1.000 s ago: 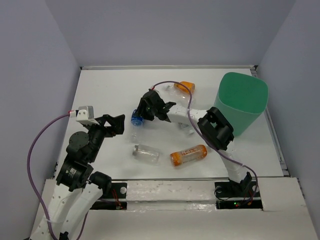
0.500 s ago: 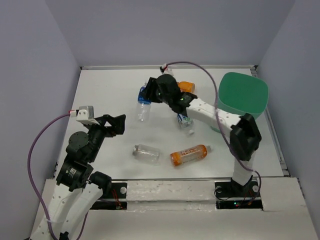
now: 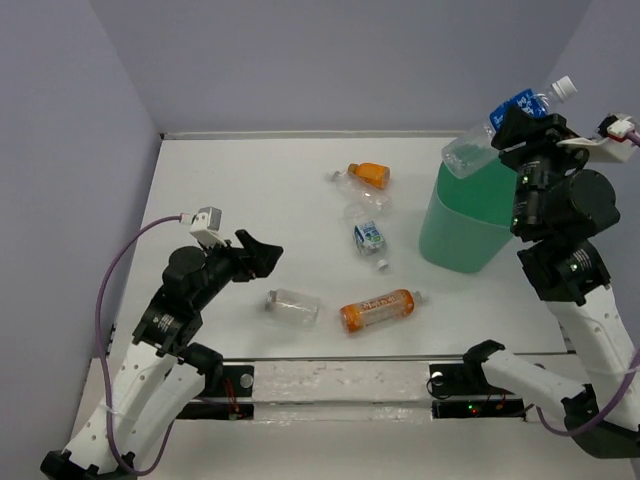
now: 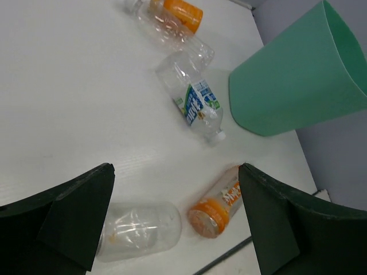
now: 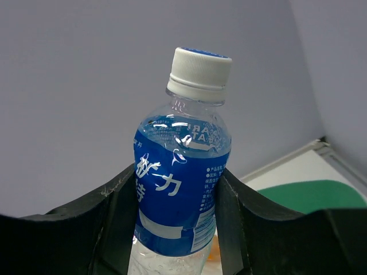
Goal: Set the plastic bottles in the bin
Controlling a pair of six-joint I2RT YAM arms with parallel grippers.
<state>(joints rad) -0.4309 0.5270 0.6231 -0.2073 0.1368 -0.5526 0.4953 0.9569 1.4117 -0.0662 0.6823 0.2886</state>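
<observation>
Since the bin (image 3: 470, 235) stands at 2 o'clock, the right jaws clamp a bottle (image 3: 505, 115) over its rim, seemingly ready to drop; the left jaws gape, empty.

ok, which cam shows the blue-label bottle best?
Right wrist: the blue-label bottle fills the frame, cap and label sharp, clamped between the jaws. Top external shows it small, tilted above the bin. Left wrist misses it.
</observation>
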